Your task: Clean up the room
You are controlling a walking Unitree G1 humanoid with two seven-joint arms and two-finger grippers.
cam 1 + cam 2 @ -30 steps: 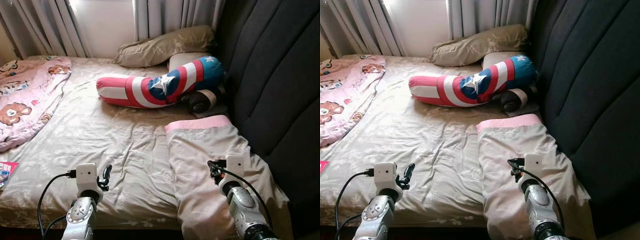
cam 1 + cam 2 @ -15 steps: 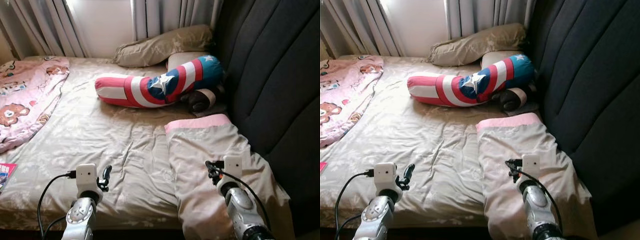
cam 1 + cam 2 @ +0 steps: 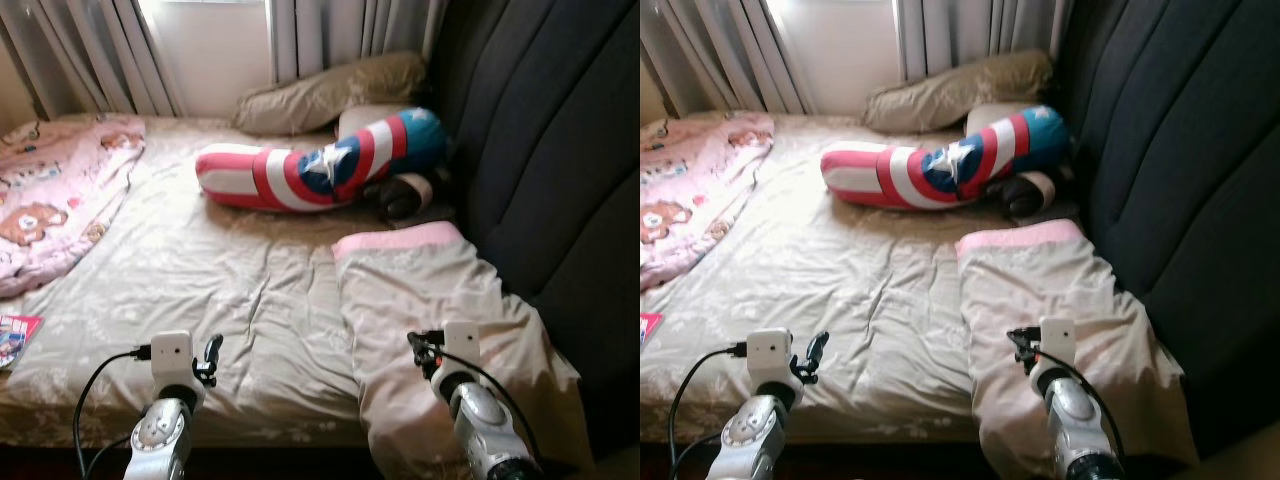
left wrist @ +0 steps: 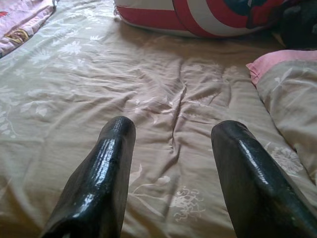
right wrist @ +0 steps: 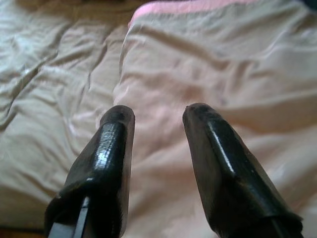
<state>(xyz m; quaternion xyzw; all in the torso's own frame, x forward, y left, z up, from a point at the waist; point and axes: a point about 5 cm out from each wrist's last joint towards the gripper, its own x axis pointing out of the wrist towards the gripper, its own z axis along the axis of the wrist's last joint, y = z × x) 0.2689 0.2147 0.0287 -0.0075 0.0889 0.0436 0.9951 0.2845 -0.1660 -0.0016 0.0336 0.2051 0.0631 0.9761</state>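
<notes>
A beige folded quilt with a pink hem (image 3: 430, 290) lies on the bed's right side by the headboard. My right gripper (image 5: 158, 113) hovers open well above its near part, nothing between the fingers; it also shows low in the left eye view (image 3: 418, 346). My left gripper (image 4: 173, 130) is open over the wrinkled beige floral sheet (image 3: 200, 270) near the bed's front edge (image 3: 212, 350). A red, white and blue star bolster (image 3: 310, 170) lies across the far half of the bed. A pink bear-print blanket (image 3: 55, 200) is bunched at the left.
A beige pillow (image 3: 330, 88) rests against grey curtains (image 3: 100, 50) at the back. A dark rolled thing (image 3: 405, 195) sits beside the bolster. The dark padded headboard (image 3: 540, 150) walls the right side. A colourful booklet (image 3: 12, 335) lies at the left front edge.
The whole picture has shifted a little, so the camera moved. Both grippers sit slightly lower in the view and stay open. Nothing on the bed has moved.
</notes>
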